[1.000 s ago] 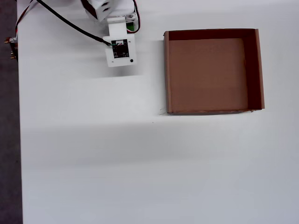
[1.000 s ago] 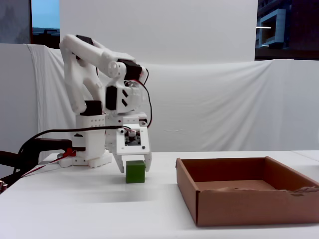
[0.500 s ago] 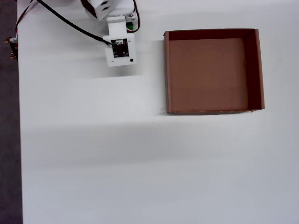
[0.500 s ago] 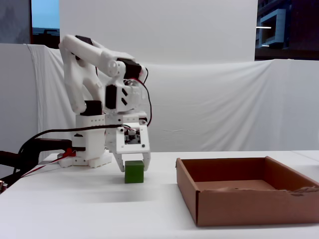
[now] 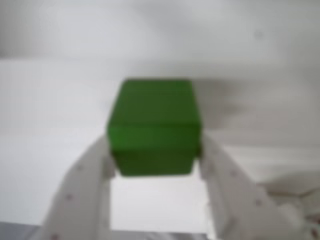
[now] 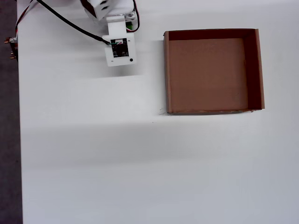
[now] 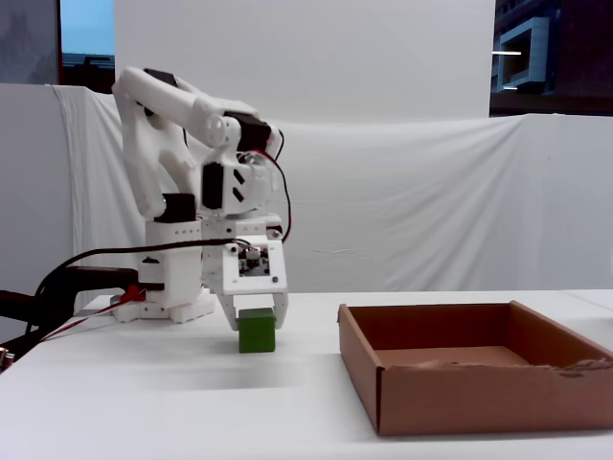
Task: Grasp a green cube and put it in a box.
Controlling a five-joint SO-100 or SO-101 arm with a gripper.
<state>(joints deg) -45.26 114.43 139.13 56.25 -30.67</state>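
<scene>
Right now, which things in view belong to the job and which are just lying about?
Job:
- green cube, between the jaws, on the table
- box, empty
- gripper

Lying about:
- black cable
- white backdrop cloth
</scene>
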